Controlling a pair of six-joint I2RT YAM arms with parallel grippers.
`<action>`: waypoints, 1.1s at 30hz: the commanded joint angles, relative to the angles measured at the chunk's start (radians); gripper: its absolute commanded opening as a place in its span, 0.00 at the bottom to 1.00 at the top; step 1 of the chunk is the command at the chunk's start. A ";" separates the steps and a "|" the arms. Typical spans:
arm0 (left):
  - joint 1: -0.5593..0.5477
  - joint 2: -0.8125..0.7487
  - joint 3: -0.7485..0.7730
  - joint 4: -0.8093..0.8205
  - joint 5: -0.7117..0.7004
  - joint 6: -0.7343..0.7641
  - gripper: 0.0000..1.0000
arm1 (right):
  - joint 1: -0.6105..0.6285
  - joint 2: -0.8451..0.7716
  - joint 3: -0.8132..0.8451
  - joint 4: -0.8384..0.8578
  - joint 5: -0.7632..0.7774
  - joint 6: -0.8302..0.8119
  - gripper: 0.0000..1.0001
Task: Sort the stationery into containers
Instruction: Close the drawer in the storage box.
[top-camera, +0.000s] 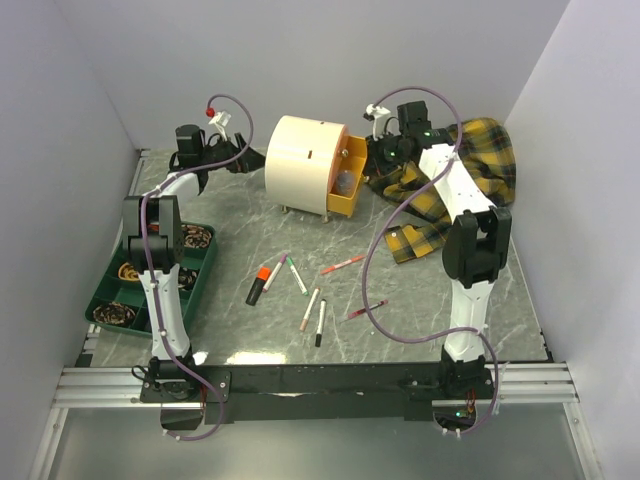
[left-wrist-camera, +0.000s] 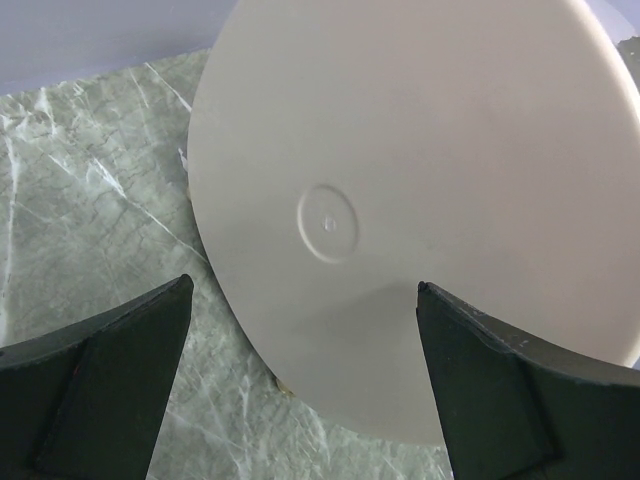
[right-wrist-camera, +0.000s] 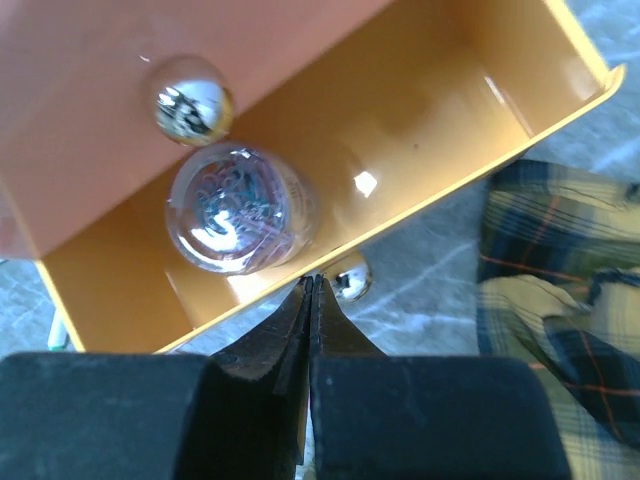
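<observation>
The cream round-topped cabinet (top-camera: 300, 160) lies on the table with its yellow drawer (top-camera: 348, 192) pulled open. In the right wrist view the yellow drawer (right-wrist-camera: 420, 120) holds a clear round tub of paper clips (right-wrist-camera: 240, 208). My right gripper (right-wrist-camera: 310, 285) is shut and empty, its tips at the drawer's front wall beside the silver knob (right-wrist-camera: 350, 280). The orange drawer's knob (right-wrist-camera: 192, 98) shows above. My left gripper (left-wrist-camera: 305, 290) is open at the cabinet's flat back (left-wrist-camera: 400, 180). An orange-capped black marker (top-camera: 260, 284) and several thin pens (top-camera: 309, 309) lie on the table.
A green tray (top-camera: 205, 272) with brown coiled items stands at the left by the left arm. The yellow plaid cloth (top-camera: 470, 165) lies bunched at the back right under the right arm. Grey walls close in the table on three sides.
</observation>
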 joint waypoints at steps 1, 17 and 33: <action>-0.001 -0.001 0.039 0.052 0.033 -0.007 0.99 | 0.035 0.025 0.053 0.029 -0.048 0.031 0.03; -0.001 -0.010 0.026 0.060 0.041 -0.019 0.99 | 0.109 0.106 0.142 0.087 -0.074 0.114 0.06; 0.016 -0.039 0.020 -0.025 0.016 0.030 0.99 | -0.075 -0.122 -0.174 0.114 -0.156 0.339 0.49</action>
